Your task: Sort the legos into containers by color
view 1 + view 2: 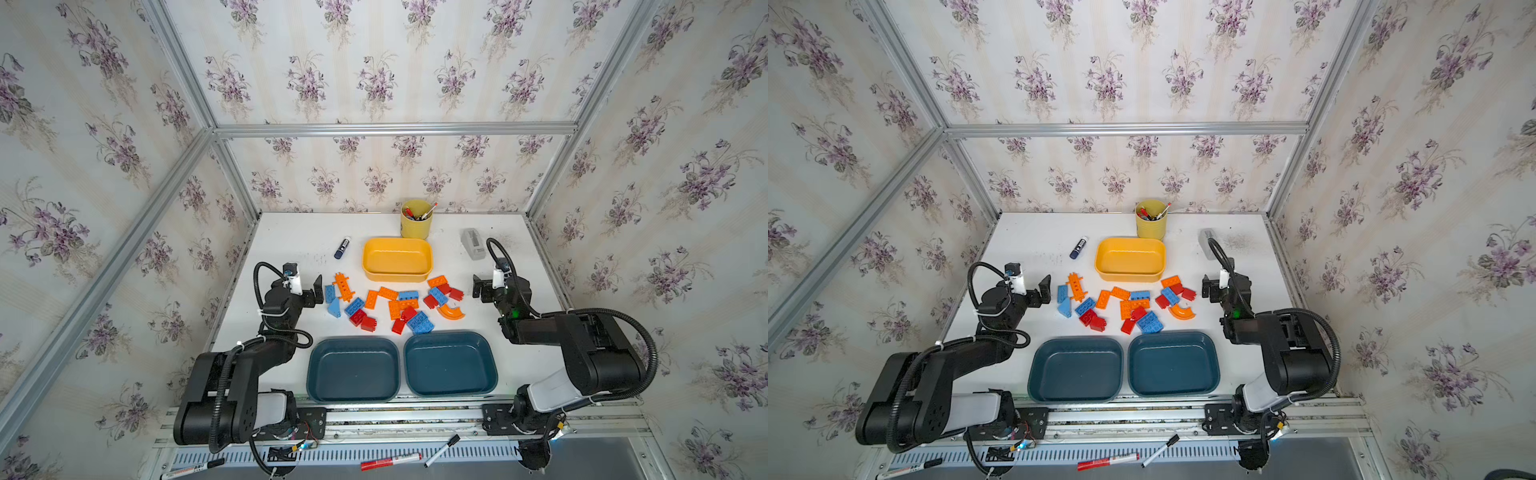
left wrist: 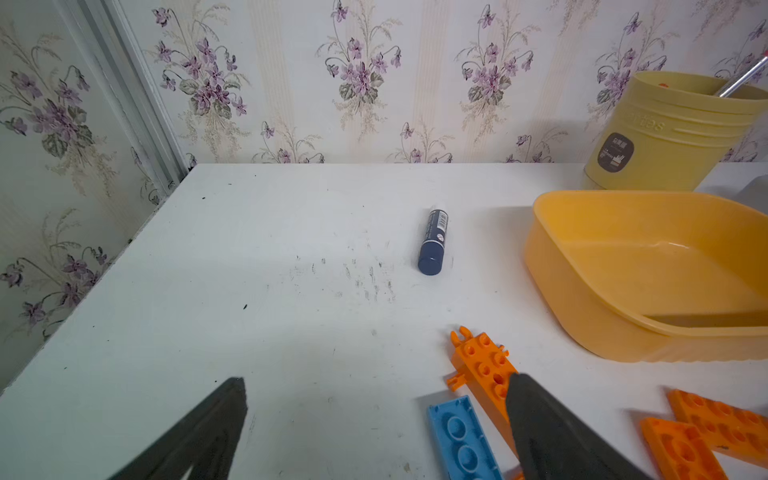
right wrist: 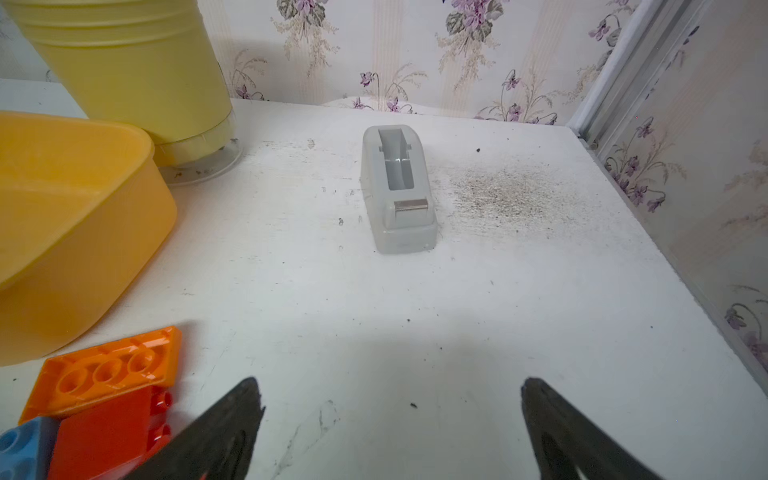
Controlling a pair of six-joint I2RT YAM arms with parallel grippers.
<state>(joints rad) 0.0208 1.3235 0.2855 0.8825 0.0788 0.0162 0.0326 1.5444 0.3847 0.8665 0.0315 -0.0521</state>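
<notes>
Both grippers gape wide and empty; nothing sorted yet.

My left gripper (image 1: 315, 292) and right gripper (image 1: 478, 288) flank the legos (image 1: 395, 305), scattered mid-table between the far yellow tub (image 1: 395, 275) and the near left teal tub (image 1: 353, 370) and right teal tub (image 1: 451, 363). The bricks look light, rigid and slick, so I would pinch across flat side walls, not studs. The curved orange piece (image 1: 451, 311) may twist out.

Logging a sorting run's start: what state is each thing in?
left gripper: open, empty.
right gripper: open, empty.
legos: loose on table, unsorted.
yellow tub: empty.
teal tub by left arm: empty.
teal tub by right arm: empty.
yellow cup: upright, holding pens.
tape dispenser: no roll.
</notes>
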